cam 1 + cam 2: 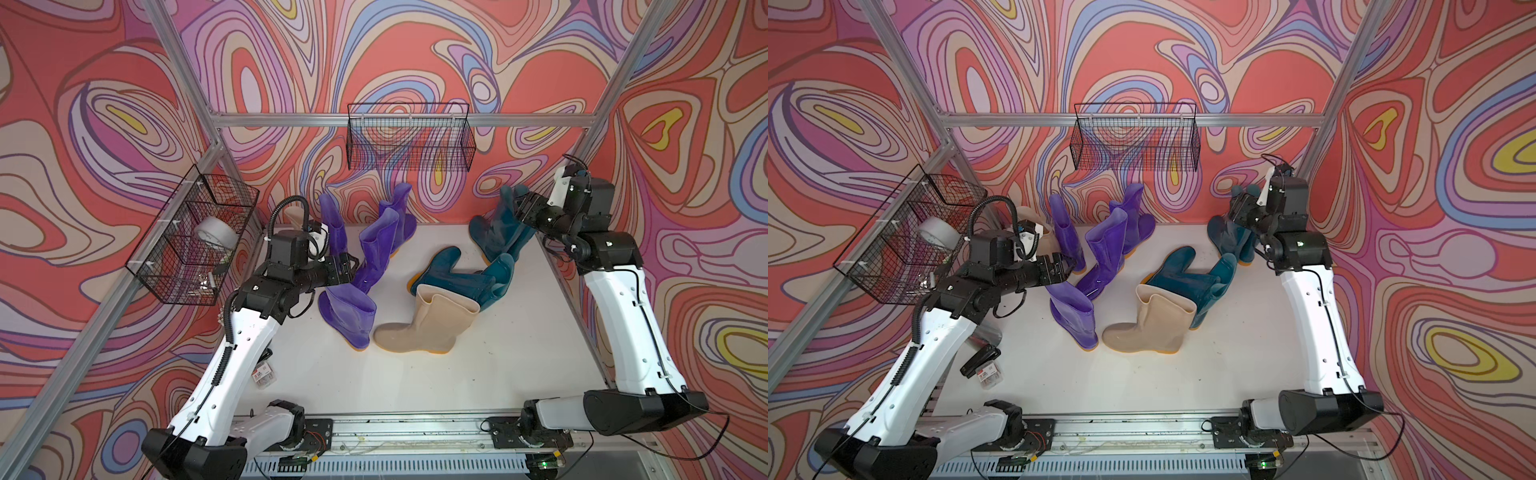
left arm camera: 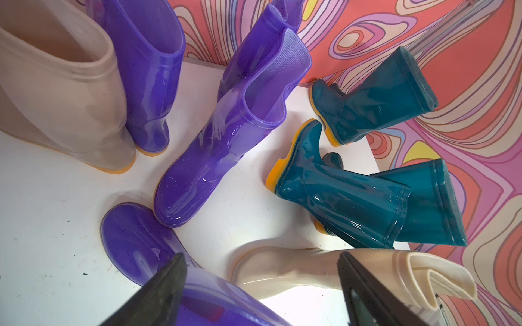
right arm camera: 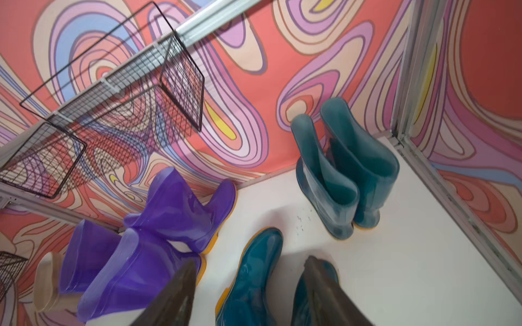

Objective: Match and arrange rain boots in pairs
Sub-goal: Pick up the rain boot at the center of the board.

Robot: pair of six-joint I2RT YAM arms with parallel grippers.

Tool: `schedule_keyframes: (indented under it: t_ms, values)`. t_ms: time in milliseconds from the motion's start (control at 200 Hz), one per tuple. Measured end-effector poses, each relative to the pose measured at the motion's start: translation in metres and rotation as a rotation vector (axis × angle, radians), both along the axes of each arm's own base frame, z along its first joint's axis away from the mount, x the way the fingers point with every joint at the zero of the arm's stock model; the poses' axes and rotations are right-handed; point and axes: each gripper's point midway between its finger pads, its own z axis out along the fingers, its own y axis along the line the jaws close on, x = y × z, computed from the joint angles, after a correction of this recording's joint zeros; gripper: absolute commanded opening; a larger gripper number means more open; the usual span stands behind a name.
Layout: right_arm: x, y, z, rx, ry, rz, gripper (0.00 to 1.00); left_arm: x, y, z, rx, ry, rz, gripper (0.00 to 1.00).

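Left gripper (image 1: 352, 266): jaws spread wide over the shaft of 1 upright purple boot (image 1: 347, 311); nothing clamped. Right gripper (image 1: 518, 210): jaws apart, empty, above 2 upright teal boots (image 1: 494, 237) at the back right corner of the table (image 1: 478, 374). 3 more purple boots (image 1: 376, 249) stand or lean back left. 2 teal boots (image 1: 457, 278) lie mid-table, touching 1 upright beige boot (image 1: 424, 324). 1 beige boot (image 1: 296, 214) stands behind the left arm (image 1: 232, 353).

White arm shells (image 1: 623, 307), black joints (image 1: 611, 253), corrugated black cable (image 1: 291, 198).
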Motion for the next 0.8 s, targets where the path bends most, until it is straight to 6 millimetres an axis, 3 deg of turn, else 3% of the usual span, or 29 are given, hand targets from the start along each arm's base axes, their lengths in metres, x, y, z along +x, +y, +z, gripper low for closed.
schedule_keyframes:
  t_ms: [230,431,526,561,681,801]
  values:
    - [-0.044,0.008,-0.059,0.022,0.192,0.029,0.65,-0.006,-0.004,0.003,-0.018,-0.014,-0.031,0.86]
    - [-0.064,0.023,-0.138,0.074,0.419,0.094,0.64,-0.007,-0.005,0.001,-0.023,-0.017,-0.039,0.87]
    - [-0.072,0.028,-0.158,0.095,0.481,0.114,0.54,-0.007,-0.006,0.002,-0.025,-0.019,-0.041,0.86]
    - [-0.074,0.03,-0.162,0.101,0.493,0.12,0.46,-0.007,-0.006,0.002,-0.026,-0.019,-0.041,0.86]
    - [-0.073,0.031,-0.163,0.1,0.491,0.134,0.15,-0.007,-0.006,0.001,-0.025,-0.017,-0.041,0.86]
    - [-0.072,0.031,-0.163,0.096,0.488,0.134,0.02,-0.006,-0.006,0.001,-0.025,-0.018,-0.041,0.86]
